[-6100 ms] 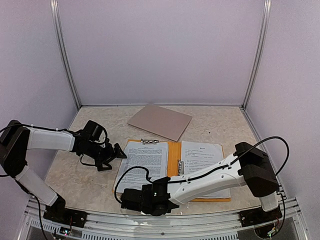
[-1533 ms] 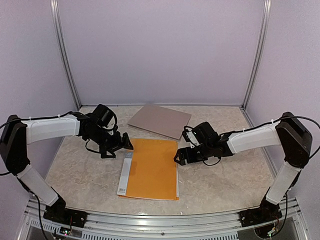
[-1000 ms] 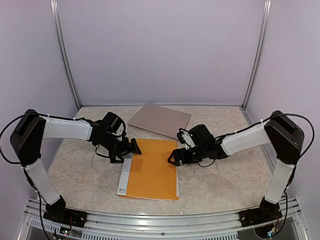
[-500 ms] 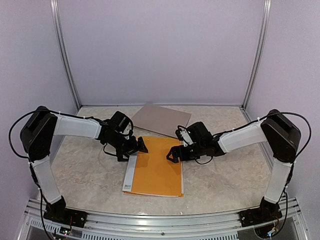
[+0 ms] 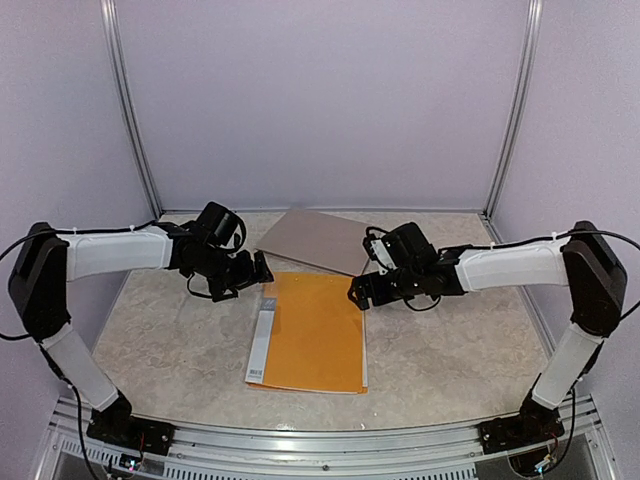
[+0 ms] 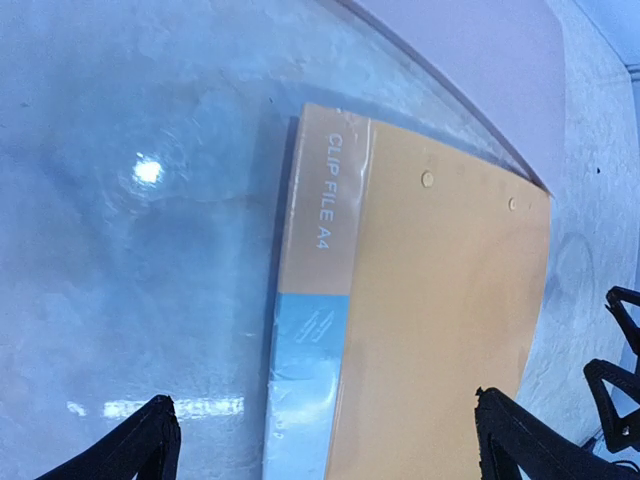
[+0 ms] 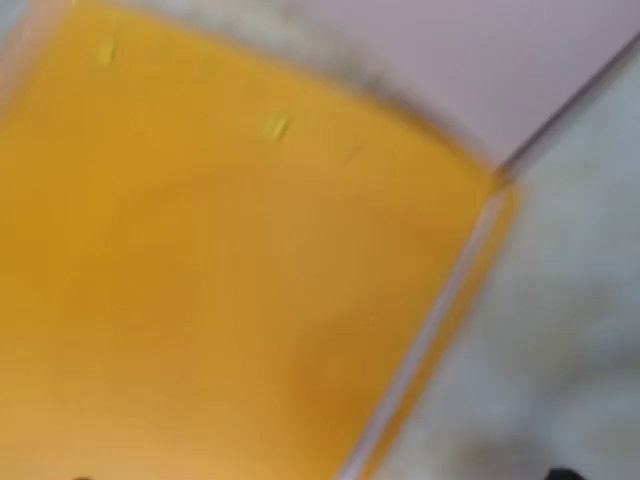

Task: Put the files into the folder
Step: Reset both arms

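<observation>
Folder (image 5: 310, 335) lies shut, flat on the counter (image 5: 450, 350), centrally. Thin, slick plastic, probably light and bendy: pinch the stiffer left spine edge. Left claw (image 5: 261, 271) and right claw (image 5: 356, 294) hover spread, empty, beside its far corners.

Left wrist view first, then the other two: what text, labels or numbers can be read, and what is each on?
"CLIP FILE A4": white print on the spine strip of the orange folder, left wrist view.
Blue label lower on that strip: print too blurred to read.
Top external: dark mark at the strip's near end, too small to read.
Right wrist: blurred, no text visible.
</observation>
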Robot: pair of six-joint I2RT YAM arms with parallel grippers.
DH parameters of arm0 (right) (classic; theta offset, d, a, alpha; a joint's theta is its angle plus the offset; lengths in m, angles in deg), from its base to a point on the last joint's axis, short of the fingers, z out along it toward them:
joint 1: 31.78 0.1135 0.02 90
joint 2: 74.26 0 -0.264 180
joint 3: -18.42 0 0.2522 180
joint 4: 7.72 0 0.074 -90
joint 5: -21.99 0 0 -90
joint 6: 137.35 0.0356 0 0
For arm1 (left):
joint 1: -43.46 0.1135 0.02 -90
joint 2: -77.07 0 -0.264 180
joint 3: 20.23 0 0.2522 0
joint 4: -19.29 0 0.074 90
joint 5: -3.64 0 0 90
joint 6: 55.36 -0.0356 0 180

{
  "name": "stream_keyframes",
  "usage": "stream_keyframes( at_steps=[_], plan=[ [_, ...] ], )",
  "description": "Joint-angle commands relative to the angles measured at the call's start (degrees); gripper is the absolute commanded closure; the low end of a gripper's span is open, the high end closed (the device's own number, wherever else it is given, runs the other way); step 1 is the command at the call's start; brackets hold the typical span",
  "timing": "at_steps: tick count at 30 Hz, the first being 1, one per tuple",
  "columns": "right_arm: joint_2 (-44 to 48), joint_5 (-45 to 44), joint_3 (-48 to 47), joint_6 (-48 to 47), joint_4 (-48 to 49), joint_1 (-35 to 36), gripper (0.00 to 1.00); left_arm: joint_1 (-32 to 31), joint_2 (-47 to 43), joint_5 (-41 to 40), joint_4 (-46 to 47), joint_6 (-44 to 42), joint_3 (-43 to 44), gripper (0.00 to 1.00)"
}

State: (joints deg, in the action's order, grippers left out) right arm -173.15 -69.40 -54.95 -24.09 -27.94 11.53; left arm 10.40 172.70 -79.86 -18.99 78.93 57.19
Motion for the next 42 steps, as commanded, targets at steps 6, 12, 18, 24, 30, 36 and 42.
stream_keyframes(
  at_steps=[6, 12, 18, 24, 30, 36, 42],
  plan=[
    [17.9, -21.5, 7.3, -11.1, 5.4, -0.5, 0.01, 0.4, -19.2, -24.1, 0.3, -9.7, -8.1, 0.01],
    [26.6, -26.6, 12.4, -16.7, 12.7, -1.0, 0.01, 0.6, -33.3, -30.6, 12.6, -20.5, -17.2, 0.01],
    [33.5, -29.5, 16.7, -19.2, 16.8, -2.4, 0.01, 2.1, -46.4, -27.2, 22.0, -30.5, -22.9, 0.01],
    [36.1, -31.3, 19.6, -21.0, 18.9, -2.5, 0.01, 2.2, -47.8, -25.4, 24.0, -34.0, -24.8, 0.01],
    [36.7, -31.4, 21.8, -21.3, 20.7, -2.6, 0.01, 2.2, -44.7, -28.6, 24.0, -34.0, -25.1, 0.01],
    [36.6, -31.2, 22.3, -21.0, 21.8, -2.6, 0.01, 2.2, -45.8, -27.9, 26.7, -33.9, -26.6, 0.01],
    [35.5, -30.5, 22.1, -20.2, 21.9, -2.6, 0.01, 2.2, -46.0, -27.2, 26.4, -33.2, -26.5, 0.01]
  ],
)
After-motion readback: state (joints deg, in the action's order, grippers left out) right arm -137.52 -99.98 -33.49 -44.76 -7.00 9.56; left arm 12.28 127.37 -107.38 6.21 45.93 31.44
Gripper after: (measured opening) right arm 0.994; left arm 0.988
